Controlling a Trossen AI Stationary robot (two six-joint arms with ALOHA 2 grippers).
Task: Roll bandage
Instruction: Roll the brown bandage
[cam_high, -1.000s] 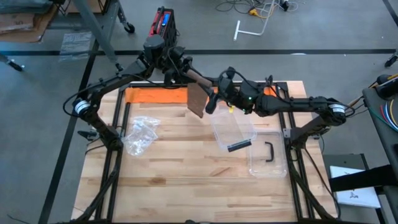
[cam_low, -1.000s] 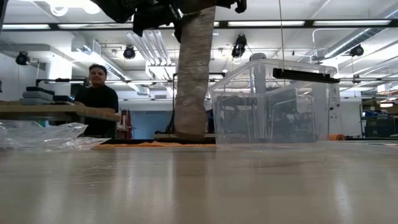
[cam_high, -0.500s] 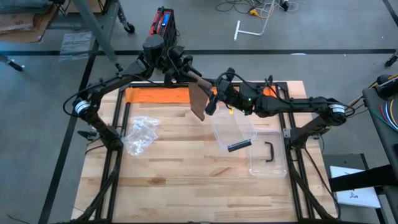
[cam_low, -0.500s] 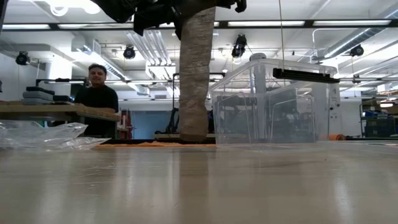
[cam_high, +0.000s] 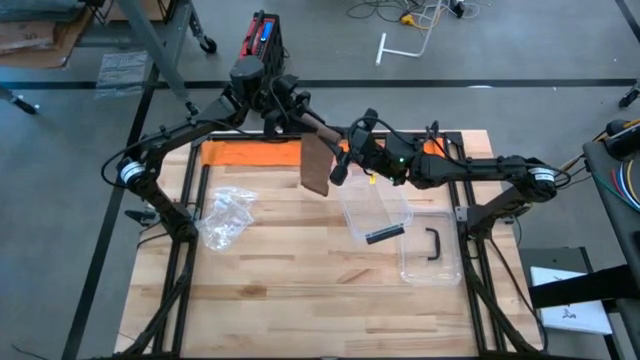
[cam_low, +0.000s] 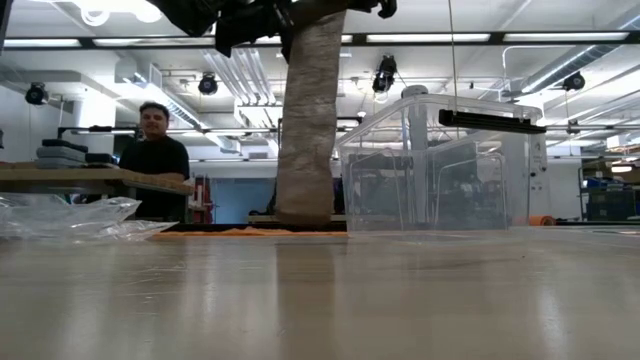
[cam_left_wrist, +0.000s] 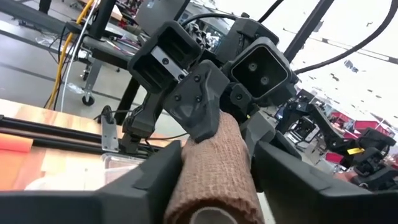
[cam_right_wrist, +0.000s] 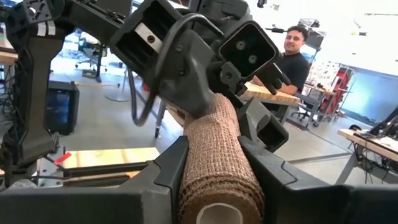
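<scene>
- A crumpled clear plastic bag (cam_high: 225, 216) lies at the left of the surface (cam_high: 300, 290); what it holds is hard to make out.
- The left pincer (cam_high: 297, 117) and the right pincer (cam_high: 345, 152) each pinch one end of the bandage (cam_high: 316, 163), which is raised at the far middle, with a loose strip hanging down.
- The clear box (cam_high: 378, 212) at the right shows nothing inside it.

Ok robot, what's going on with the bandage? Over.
Left gripper and right gripper both shut on bandage roll, held high. Loose tail hangs to just above the table. Clear bin beside it, not touching.
</scene>
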